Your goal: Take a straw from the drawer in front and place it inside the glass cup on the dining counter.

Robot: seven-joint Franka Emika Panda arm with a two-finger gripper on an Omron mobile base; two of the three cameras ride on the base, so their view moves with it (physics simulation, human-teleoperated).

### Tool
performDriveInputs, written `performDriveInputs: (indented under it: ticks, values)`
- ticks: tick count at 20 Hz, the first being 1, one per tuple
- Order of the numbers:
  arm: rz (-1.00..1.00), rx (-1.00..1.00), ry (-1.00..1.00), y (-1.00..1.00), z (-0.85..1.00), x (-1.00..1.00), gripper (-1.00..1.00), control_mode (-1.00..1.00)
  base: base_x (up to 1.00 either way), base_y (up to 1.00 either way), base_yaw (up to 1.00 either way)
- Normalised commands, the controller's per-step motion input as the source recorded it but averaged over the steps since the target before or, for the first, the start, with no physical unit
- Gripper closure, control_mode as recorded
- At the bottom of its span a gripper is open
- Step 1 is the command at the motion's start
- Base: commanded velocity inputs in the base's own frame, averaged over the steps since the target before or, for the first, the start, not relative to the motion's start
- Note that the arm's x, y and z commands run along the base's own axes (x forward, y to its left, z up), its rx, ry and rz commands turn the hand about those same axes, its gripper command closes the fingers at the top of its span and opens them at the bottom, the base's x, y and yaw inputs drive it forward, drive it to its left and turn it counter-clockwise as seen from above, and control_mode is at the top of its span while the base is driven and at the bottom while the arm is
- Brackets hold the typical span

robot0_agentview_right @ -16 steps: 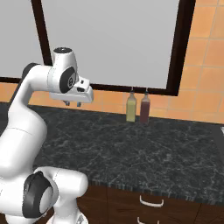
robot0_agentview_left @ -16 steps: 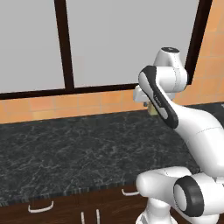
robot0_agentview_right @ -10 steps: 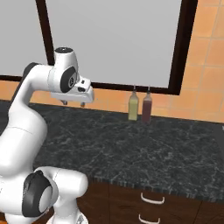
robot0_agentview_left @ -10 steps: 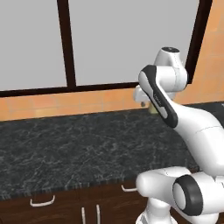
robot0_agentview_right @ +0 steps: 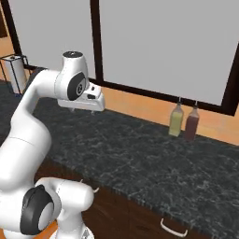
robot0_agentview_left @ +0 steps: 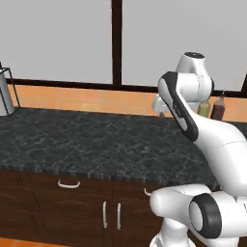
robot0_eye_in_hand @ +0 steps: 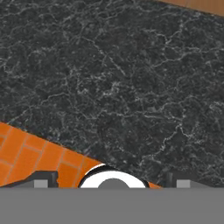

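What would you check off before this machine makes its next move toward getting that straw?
1. Tool empty and open: ok; it hangs above the black speckled counter with nothing in it.
2. Drawer pulled out: not ok; the drawer front with the curved silver handle sits flush under the counter.
3. Straw located: cannot tell; any straw would be inside a shut drawer.
4. Space around the arm: ok; the two bottles stand by the window, well to the side.
5. Glass cup located: cannot tell.
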Motion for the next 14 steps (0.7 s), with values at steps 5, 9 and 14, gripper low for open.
performDriveInputs:
  ticks: [5, 9, 14]
  values:
    - [0.0, 0.0, 0.0, 0.0, 0.0, 0.0, -1.0, 1.0, -0.28, -0.64, 0.49]
    - [0.0, 0.0, 0.0, 0.0, 0.0, 0.0, -1.0, 1.0, -0.37, -0.58, 0.4]
    - [0.0, 0.0, 0.0, 0.0, 0.0, 0.0, -1.0, 1.0, -0.23, -0.53, 0.4]
